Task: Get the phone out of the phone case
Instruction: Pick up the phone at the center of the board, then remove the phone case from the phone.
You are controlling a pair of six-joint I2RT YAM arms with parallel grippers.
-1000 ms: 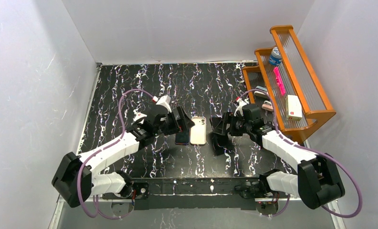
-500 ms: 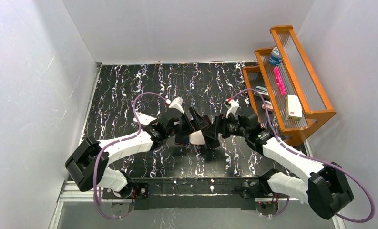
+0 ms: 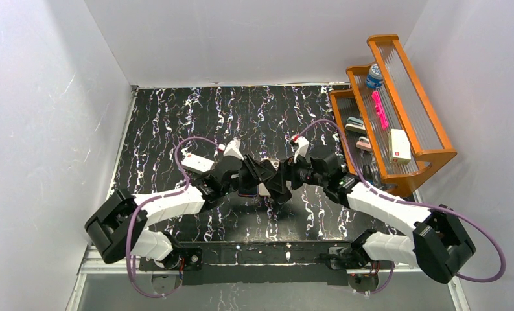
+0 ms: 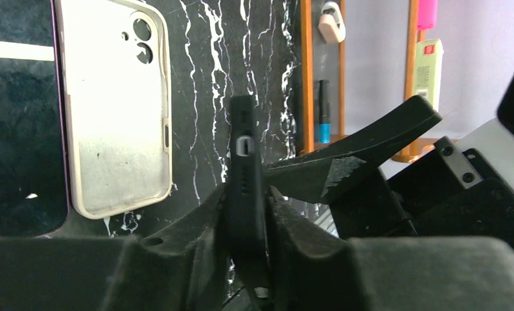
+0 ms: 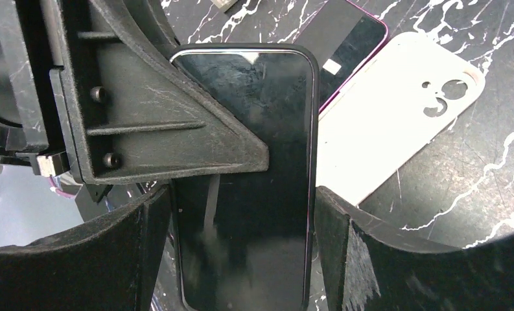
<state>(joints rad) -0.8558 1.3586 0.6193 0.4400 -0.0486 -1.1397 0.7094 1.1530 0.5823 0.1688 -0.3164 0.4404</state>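
- Now the left claw [image 4: 244, 220] pinches the black phone [image 4: 244, 129] on its front and back, so it cannot slip.
- The right claw [image 5: 244, 253] hugs the phone's long sides, spread wide around it.
- Both hold it above the bench [image 3: 176, 129], maybe to peel off a dark case.
- Behind lies an empty white case [image 4: 121, 123] beside a pink-edged phone [image 5: 345, 45].
- Far right stands a wooden shelf [image 3: 429, 152].

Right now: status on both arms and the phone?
Left fingers pinch the black phone flat-to-flat. Right fingers clamp its long edges. White case and second phone lie on the table, clear of both.
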